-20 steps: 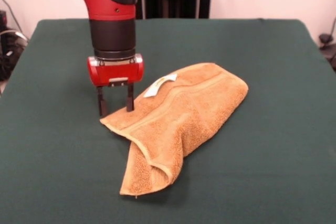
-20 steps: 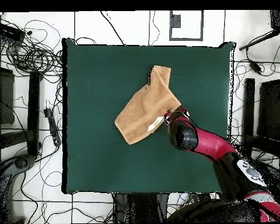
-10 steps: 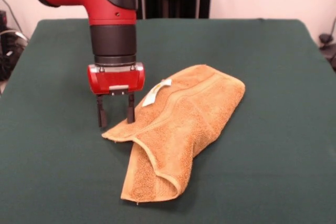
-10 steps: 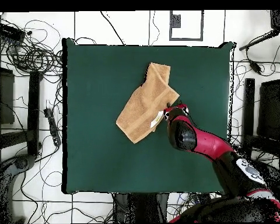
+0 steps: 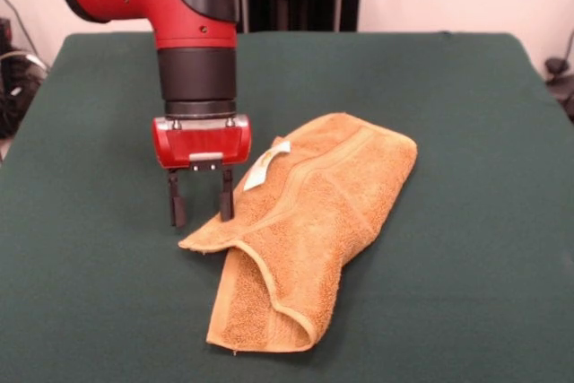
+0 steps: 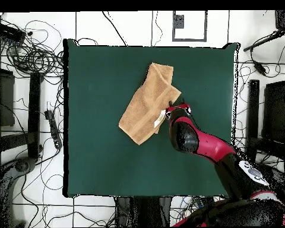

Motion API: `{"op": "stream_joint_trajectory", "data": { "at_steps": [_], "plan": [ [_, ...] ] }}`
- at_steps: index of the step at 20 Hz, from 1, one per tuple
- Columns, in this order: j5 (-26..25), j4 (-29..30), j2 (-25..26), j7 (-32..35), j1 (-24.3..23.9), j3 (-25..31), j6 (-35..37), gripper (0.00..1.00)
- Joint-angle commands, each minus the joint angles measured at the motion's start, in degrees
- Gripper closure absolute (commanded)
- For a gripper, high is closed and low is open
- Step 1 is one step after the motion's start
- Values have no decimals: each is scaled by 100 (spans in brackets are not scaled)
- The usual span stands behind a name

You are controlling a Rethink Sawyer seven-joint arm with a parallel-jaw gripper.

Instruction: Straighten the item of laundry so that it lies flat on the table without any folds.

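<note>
Towel (image 5: 309, 221) lies folded over near the middle of the table (image 5: 466, 293), 1 flap doubled toward the front edge. Hand (image 5: 199, 210) spread open, empty, tips straddling the towel's corner beside the white tag (image 5: 265, 162). Soft, limp terry; likely drapes and drags. Best hold: that free corner.

Folded towel (image 5: 309, 221) on green table (image 5: 466, 114)
</note>
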Motion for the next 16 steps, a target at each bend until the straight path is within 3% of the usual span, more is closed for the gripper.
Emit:
{"op": "stream_joint_trajectory", "data": {
  "at_steps": [1, 6, 8, 11, 16],
  "plan": [
    [-134, -134, 574, 1216, 167, 757, 42, 0],
    [-79, -85, 500, 1172, 204, 725, 196, 0],
    [290, -119, 231, 1085, 645, 239, 725, 0],
    [1020, -562, -68, 968, 1872, -1166, 2261, 0],
    [1256, -786, -66, 1001, 2256, -1626, 2854, 0]
  ]
}}
